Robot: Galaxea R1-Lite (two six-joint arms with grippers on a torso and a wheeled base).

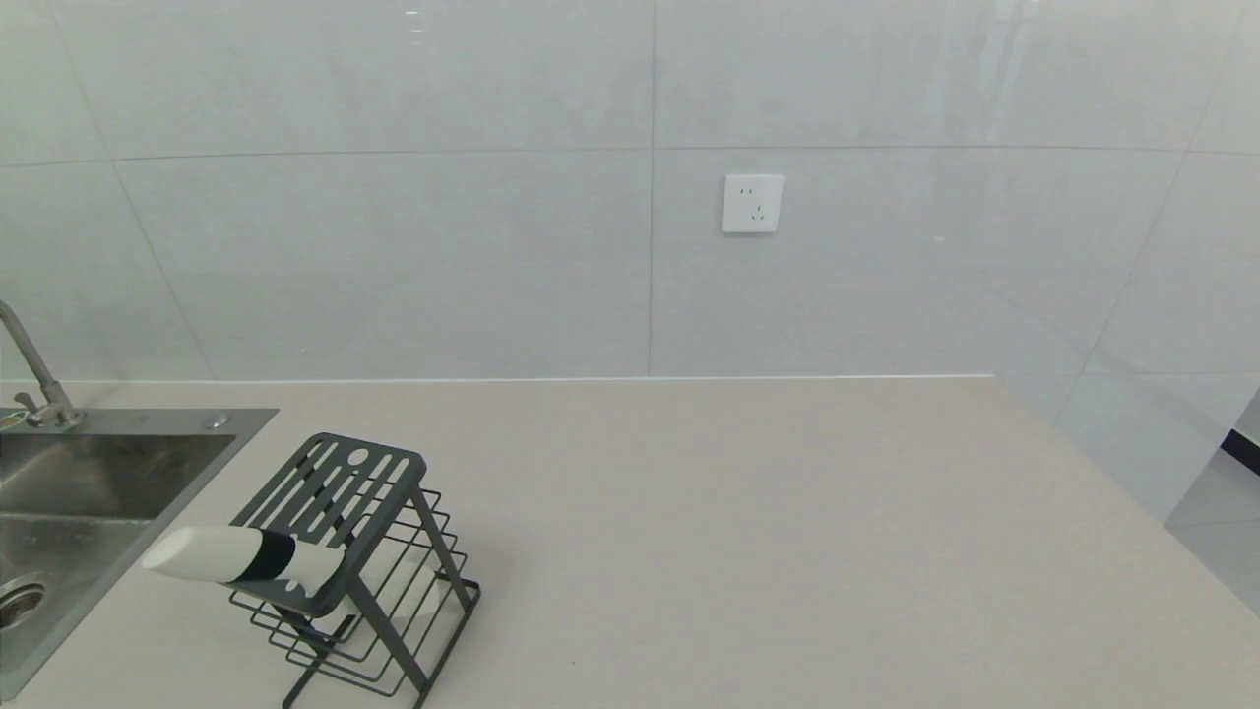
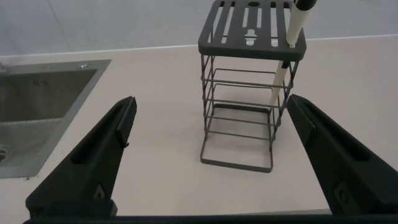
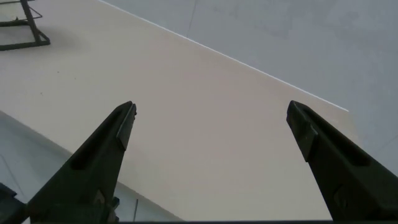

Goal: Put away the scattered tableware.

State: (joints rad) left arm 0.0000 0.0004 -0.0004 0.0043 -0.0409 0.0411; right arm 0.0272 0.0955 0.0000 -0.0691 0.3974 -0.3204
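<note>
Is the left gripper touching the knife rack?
Apart. In the left wrist view the knife rack stands on the counter beyond the open left gripper, with bare counter between them.

Here's the pale counter (image 1: pixel 738 532), running back to a grey tiled wall (image 1: pixel 394 246). Near the front left stands a dark wire rack (image 1: pixel 340 484), its slotted top tilted. A utensil (image 1: pixel 241 556) is stuck through that top, its white handle with a dark band poking out toward the sink (image 1: pixel 118 463). The steel sink is set into the counter's left end, with a faucet (image 1: pixel 34 379) behind it. A white socket (image 1: pixel 752 204) sits on the wall, well apart from the rack.
</note>
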